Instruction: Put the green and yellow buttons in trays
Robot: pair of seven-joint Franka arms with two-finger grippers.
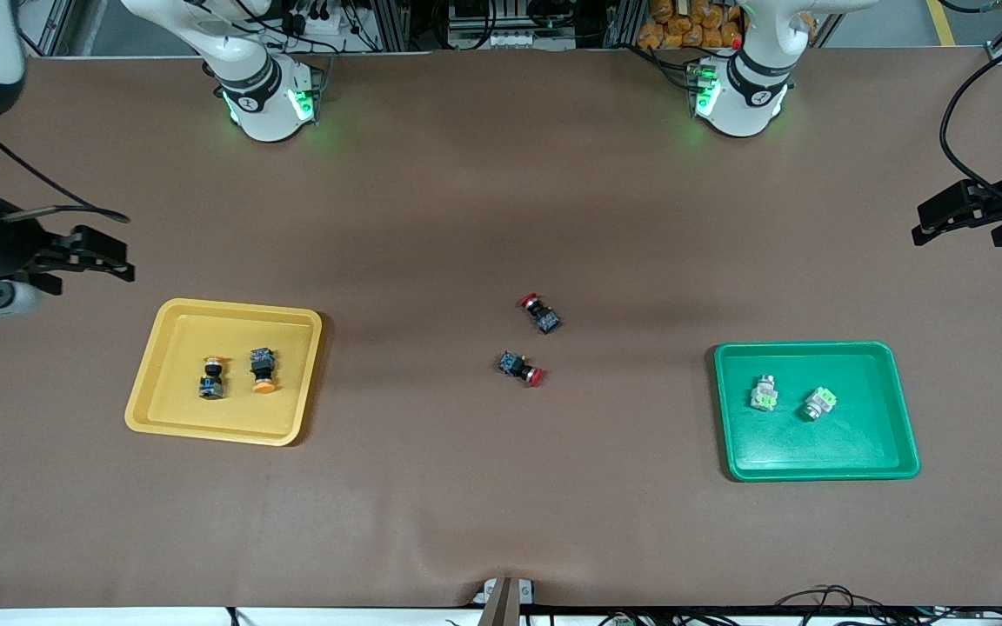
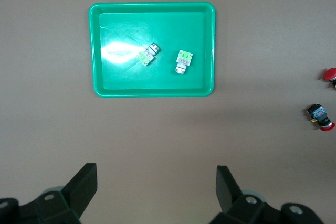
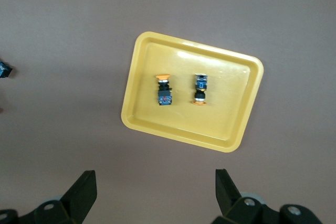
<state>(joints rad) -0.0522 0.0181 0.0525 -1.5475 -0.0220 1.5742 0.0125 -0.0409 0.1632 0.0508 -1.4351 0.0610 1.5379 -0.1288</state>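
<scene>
Two black buttons with yellow-orange caps (image 1: 213, 378) (image 1: 263, 369) lie in the yellow tray (image 1: 179, 339). Two whitish buttons with light green parts (image 1: 763, 394) (image 1: 817, 402) lie in the green tray (image 1: 814, 448). My right gripper (image 1: 123, 259) is open and empty, up over bare table at the right arm's end. My left gripper (image 1: 920, 224) is open and empty, up over bare table at the left arm's end. The left wrist view shows the green tray (image 2: 121, 77) with its buttons (image 2: 148, 55) (image 2: 182, 62). The right wrist view shows the yellow tray (image 3: 226, 119) with its buttons (image 3: 164, 91) (image 3: 200, 88).
Two black switches with red caps (image 1: 541, 313) (image 1: 520, 367) lie on the brown table mat between the trays. They also show in the left wrist view (image 2: 320, 116) (image 2: 331, 73).
</scene>
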